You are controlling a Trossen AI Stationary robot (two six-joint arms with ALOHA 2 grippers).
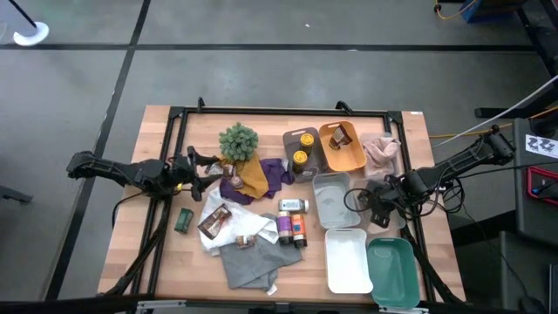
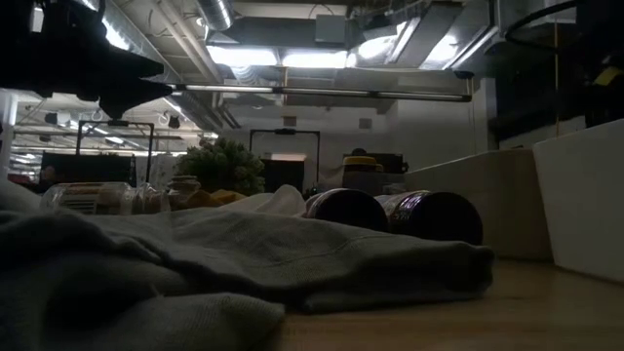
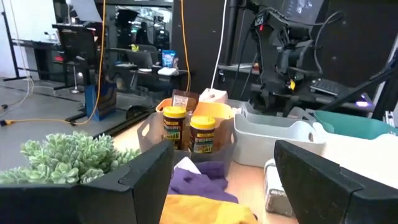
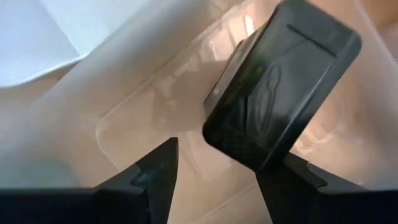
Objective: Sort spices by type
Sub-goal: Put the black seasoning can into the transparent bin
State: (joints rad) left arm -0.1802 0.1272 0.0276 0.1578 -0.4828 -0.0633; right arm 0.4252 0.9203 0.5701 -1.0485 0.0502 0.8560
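- The right hand (image 4: 214,165) holds nothing, its fingers part open beside a dark flat tin (image 4: 281,87), low over the pale translucent tray (image 1: 333,197) at the bench's right side.
- The left hand (image 3: 224,168), released with fingers spread, waits by the plant (image 1: 237,140).
- Yellow-topped tins (image 1: 302,148) already sit in the grey tray (image 1: 288,141); bottles (image 1: 293,228) and packets (image 1: 214,219) lie among the cloths (image 1: 248,260).
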